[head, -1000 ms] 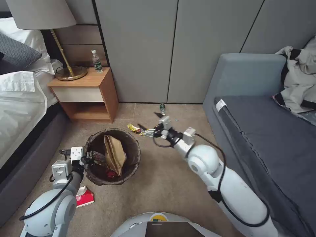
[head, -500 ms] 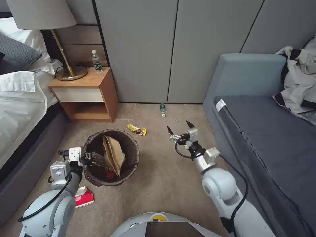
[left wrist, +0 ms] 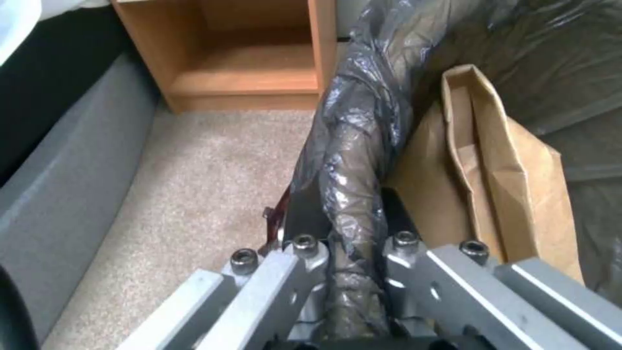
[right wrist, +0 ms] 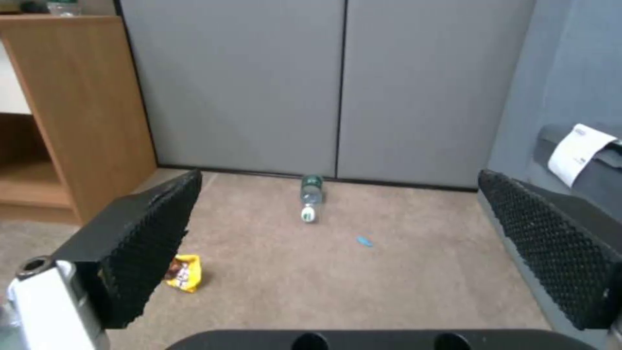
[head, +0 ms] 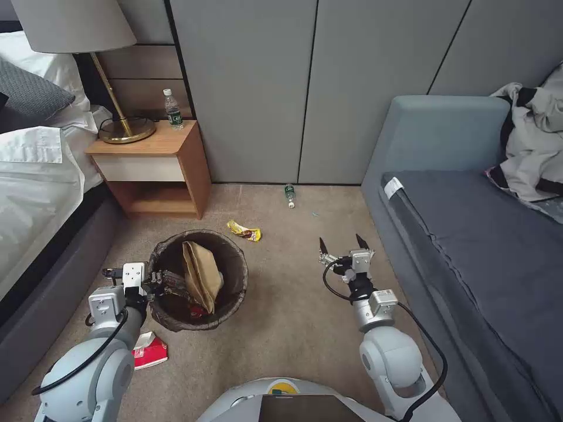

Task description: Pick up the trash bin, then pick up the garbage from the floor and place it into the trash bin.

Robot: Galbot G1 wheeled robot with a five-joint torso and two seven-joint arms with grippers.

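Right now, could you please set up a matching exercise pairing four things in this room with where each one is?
Things:
1. brown paper bag
2. yellow wrapper
3. small bottle
4. red-and-white packet

Places:
A. lying on the carpet close to the grey wall panels
B. on the carpet beside the left arm, near the bed
C. inside the trash bin, whose rim the left hand grips
D. on the carpet between the bin and the nightstand, away from the open right hand

Pairs: 1-C, 2-D, 3-A, 4-B
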